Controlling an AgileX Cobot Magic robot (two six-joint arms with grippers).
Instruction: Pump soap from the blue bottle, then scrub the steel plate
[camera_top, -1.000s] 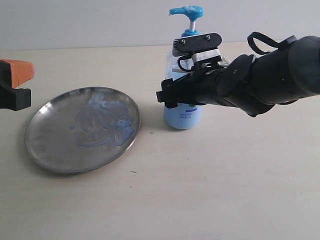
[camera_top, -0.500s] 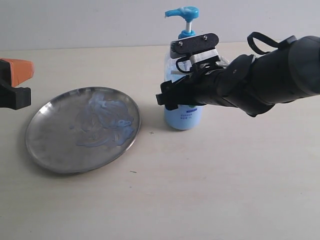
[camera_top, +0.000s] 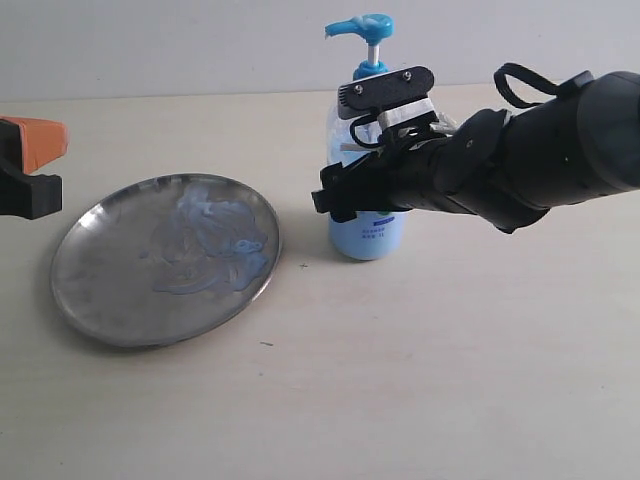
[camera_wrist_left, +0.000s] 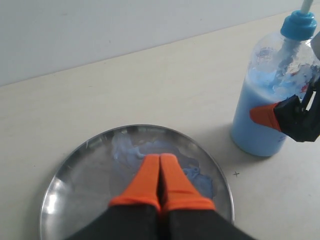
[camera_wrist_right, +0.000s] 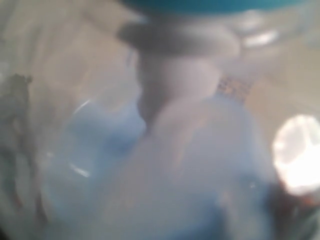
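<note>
The blue bottle (camera_top: 367, 232) stands upright to the right of the steel plate (camera_top: 110, 305), its pump head (camera_top: 364, 27) up. My right gripper (camera_top: 362, 195) is closed round the bottle's body, and one orange fingertip (camera_wrist_left: 265, 116) presses its side. The right wrist view is filled by the blurred bottle (camera_wrist_right: 165, 165). Pale blue soap (camera_top: 212, 245) is smeared over the plate's middle. My left gripper (camera_top: 50, 142) hangs at the far left, above and beside the plate. Its orange fingers are pressed together and hold nothing. In the left wrist view this left gripper (camera_wrist_left: 160, 157) is in front of the soap (camera_wrist_left: 200, 177) on the plate (camera_wrist_left: 70, 190).
A pale table (camera_top: 420, 380) carries everything, and a light wall (camera_top: 200, 40) runs along its far edge. My bulky black right arm (camera_top: 540, 150) reaches in from the right, level with the bottle's shoulder.
The bottle's pump head has shifted a little to the left, with the right gripper still round the bottle. The left gripper and the plate have not moved.
</note>
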